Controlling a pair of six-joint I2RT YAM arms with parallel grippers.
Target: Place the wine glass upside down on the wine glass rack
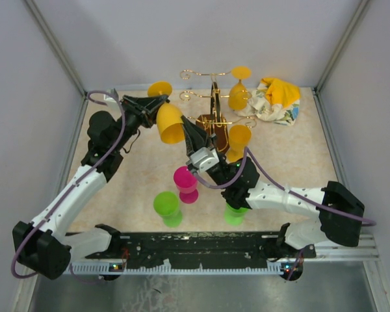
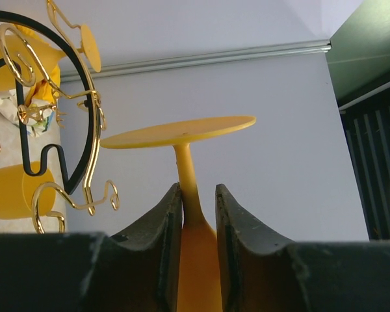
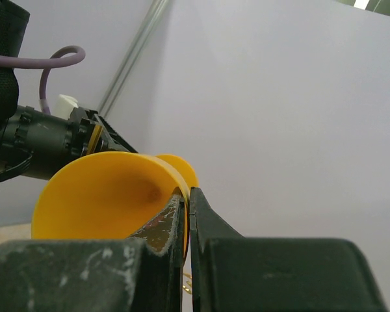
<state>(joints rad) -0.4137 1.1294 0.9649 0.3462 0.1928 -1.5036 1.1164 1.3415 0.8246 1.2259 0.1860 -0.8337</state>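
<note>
Yellow wine glass (image 1: 170, 123): likely light, stiff plastic. Left gripper (image 2: 198, 198) clamps stem; right gripper (image 3: 187, 201) pinches bowl rim. Stem hold seems safest.

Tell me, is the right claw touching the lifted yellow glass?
Touching. In the right wrist view the right gripper pinches the yellow wine glass by its rim.

Yellow wine glass (image 1: 169, 122) tilted in mid-air, foot toward far side, just left of wine glass rack (image 1: 215, 107). Gold wire, upright on brown base.
</note>
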